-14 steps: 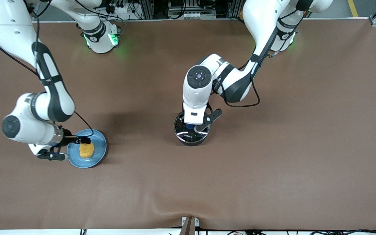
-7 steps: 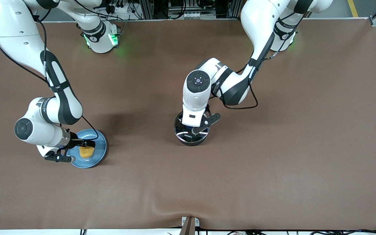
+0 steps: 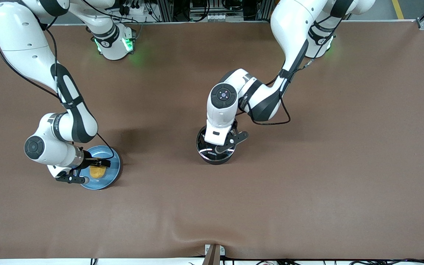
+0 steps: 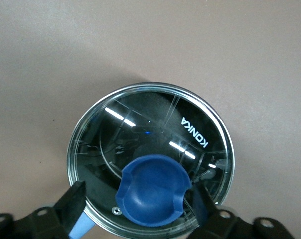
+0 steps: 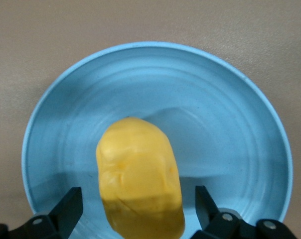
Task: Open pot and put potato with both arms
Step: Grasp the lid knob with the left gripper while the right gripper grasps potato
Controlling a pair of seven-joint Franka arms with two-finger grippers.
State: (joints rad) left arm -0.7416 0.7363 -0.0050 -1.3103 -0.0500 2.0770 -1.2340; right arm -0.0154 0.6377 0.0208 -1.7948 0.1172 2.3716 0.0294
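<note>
The table (image 3: 307, 184) is covered in a plain matte brown. The pot (image 3: 215, 154) is black, and its clear glass lid (image 4: 150, 149) carries white streaks of reflected light, white "KONKA" lettering and a solid blue knob (image 4: 153, 189). The potato (image 5: 139, 179) is a warm yellow-orange, deeper orange on its shaded end. It lies on a light blue plate (image 5: 230, 124) with faint concentric rings. Both arms are glossy white with black joint bands; the left gripper (image 4: 140, 219) and right gripper (image 5: 139, 214) are black. Green lights glow at the right arm's base (image 3: 112, 44).
</note>
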